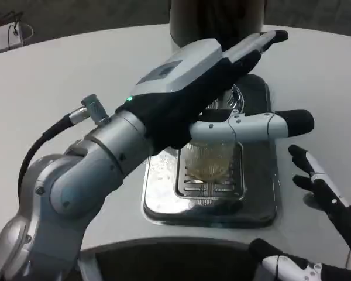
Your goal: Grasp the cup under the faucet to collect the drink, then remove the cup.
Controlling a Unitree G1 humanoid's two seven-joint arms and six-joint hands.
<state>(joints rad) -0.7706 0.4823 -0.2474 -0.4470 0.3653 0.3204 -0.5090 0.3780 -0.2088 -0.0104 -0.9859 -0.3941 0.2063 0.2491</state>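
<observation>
A clear plastic cup stands on the slotted grate of a steel drip tray, below the dark dispenser. My left hand reaches over it from the left, with its fingers stretched straight past the far side. Its thumb crosses my view of the cup. The cup sits well below the thumb and fingers, and its top is hidden by the hand. No closed grip shows. My right hand hovers at the lower right, fingers apart, holding nothing.
The round white table stretches left and back. A metal faucet part glints just behind the cup. My left forearm fills the lower left, with a black cable looping off it.
</observation>
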